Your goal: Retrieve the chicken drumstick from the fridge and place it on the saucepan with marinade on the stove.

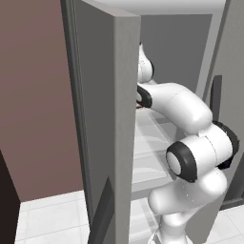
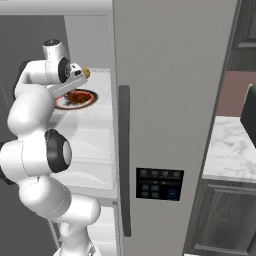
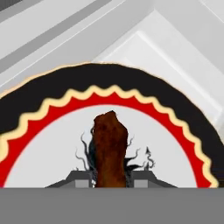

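The chicken drumstick [image 3: 109, 148], reddish-brown and stubby, is seen lying on a white plate [image 3: 52, 157] with a red and black rim, on a fridge [image 2: 170, 100] shelf. The light-grey fridge is left wide open, white inside.

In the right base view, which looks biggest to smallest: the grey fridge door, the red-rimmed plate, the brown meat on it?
1. Light-grey fridge door, by far.
2. Round white plate with dark red rim.
3. Reddish-brown chicken drumstick, partly hidden by the arm.
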Controlling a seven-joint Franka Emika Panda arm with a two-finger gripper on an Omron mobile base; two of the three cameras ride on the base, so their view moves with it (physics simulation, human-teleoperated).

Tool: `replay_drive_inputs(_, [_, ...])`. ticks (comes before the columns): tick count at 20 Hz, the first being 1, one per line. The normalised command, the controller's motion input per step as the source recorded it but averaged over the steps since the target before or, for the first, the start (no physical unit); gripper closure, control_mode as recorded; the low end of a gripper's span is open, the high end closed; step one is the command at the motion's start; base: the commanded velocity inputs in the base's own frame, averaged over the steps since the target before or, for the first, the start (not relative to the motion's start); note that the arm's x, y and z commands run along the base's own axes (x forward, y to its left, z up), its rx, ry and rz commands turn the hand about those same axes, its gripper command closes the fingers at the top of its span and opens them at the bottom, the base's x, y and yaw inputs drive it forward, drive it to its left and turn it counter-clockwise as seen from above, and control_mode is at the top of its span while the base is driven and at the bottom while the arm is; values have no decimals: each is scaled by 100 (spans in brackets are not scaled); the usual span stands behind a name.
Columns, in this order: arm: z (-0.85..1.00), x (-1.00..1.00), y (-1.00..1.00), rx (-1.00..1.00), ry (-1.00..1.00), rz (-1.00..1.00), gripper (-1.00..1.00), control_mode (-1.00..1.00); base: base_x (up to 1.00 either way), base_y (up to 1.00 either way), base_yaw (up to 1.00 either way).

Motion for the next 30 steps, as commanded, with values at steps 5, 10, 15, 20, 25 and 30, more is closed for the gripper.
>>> replay_drive_inputs(5, [0,-14,0,0,-21,-5,100,-100,0,0,0])
replay_drive_inputs(10, [14,-24,-2,4,-20,-7,100,-100,0,0,0])
replay_drive_inputs(15, [66,-53,-2,1,-5,-13,100,-100,0,0,0])
replay_drive_inputs(20, [50,-94,-10,0,0,-16,100,-100,0,0,0])
replay_drive_inputs(25, [42,-100,-19,0,2,-15,100,-100,0,0,0])
replay_drive_inputs(30, [-5,-100,-29,0,1,-14,100,-100,0,0,0])
